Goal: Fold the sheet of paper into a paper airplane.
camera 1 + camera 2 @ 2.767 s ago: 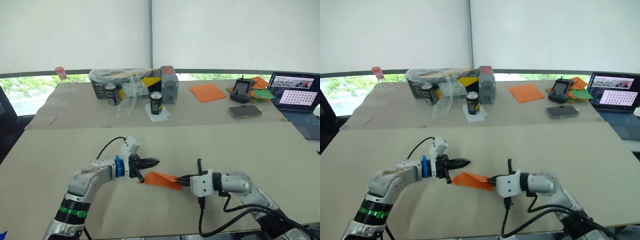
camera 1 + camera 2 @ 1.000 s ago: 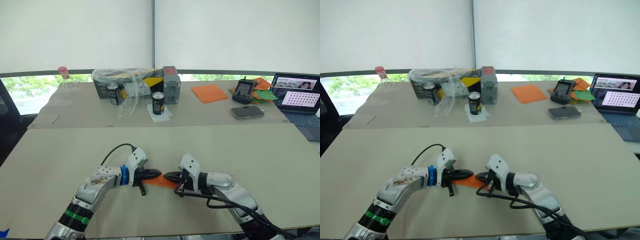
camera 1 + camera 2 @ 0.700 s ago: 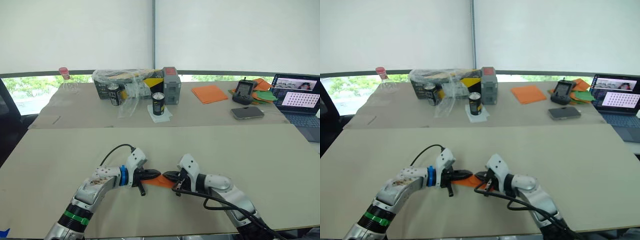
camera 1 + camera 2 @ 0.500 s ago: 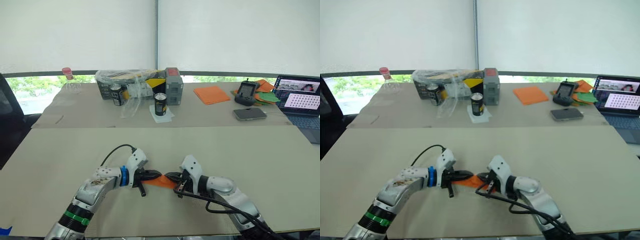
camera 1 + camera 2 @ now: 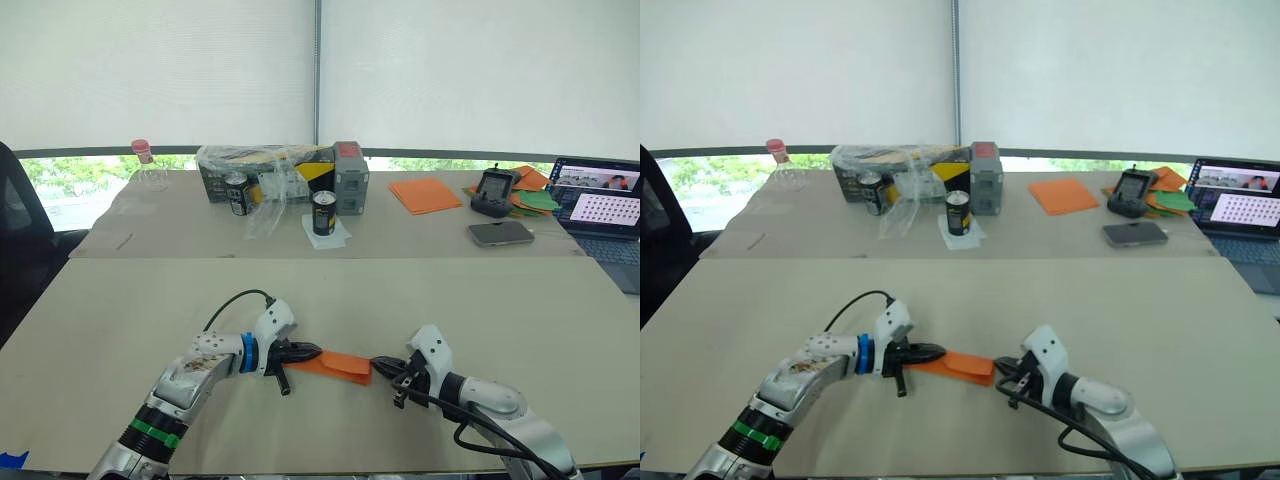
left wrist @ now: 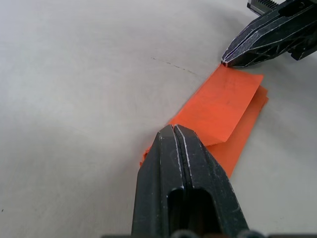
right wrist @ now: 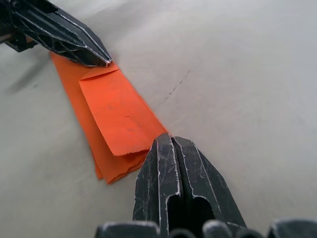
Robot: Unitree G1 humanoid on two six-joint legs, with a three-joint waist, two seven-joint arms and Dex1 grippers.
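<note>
I see the folded orange paper [image 5: 333, 364] flat on the counter [image 5: 500, 300] | between my hands | left hand [image 5: 308, 351] pinched closed at one end | right hand [image 5: 381, 364] closed, tip touching the other end

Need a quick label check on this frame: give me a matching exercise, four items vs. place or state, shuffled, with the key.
Items:
1. paper
2. left gripper
3. phone
4. can

Place or state:
A. lying flat on the far table near the laptop
B. folded, flat on the near table between the grippers
C. standing on a white napkin
D. fingers shut, tip at one end of the paper

Pairs: 1-B, 2-D, 3-A, 4-C
</note>
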